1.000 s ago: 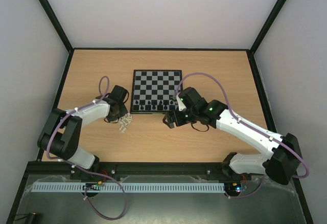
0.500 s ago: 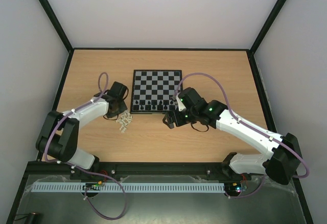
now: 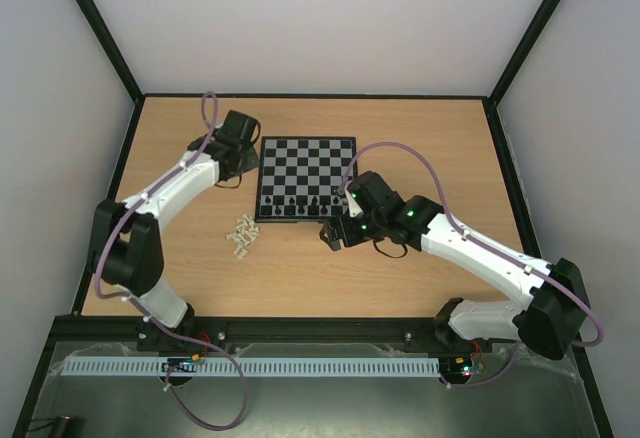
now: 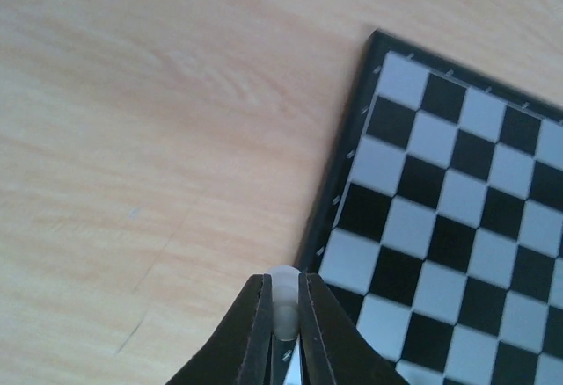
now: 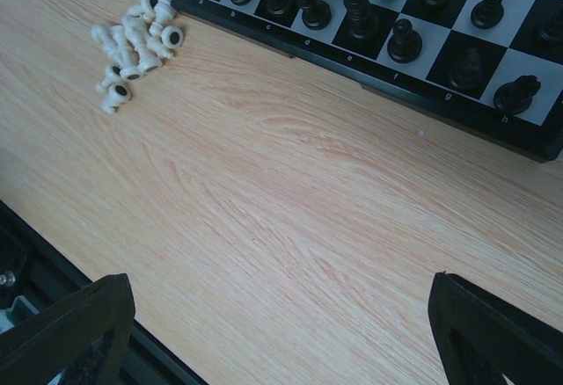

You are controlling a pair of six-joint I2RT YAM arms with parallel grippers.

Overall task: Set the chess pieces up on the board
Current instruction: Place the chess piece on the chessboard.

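The board (image 3: 308,161) lies mid-table, with black chess pieces (image 3: 298,204) standing on its two near rows. A pile of cream-white chess pieces (image 3: 242,237) lies on the wood off its near left corner. My left gripper (image 3: 249,150) hovers by the board's far left edge. In the left wrist view it (image 4: 283,310) is shut on one small white piece (image 4: 283,281) above the border of the board (image 4: 457,227). My right gripper (image 3: 331,236) is open and empty over bare wood just in front of the board. The right wrist view shows this gripper (image 5: 277,293), the white pile (image 5: 136,38) and the black pieces (image 5: 356,11).
A black frame rail (image 3: 300,325) runs along the table's near edge. White walls close in the left, right and back sides. The left arm's purple cable (image 3: 207,108) loops near the back left corner.
My left gripper closed on a white piece at the pile, then swung away from it to the board's far left edge. The right arm has stayed where it was.
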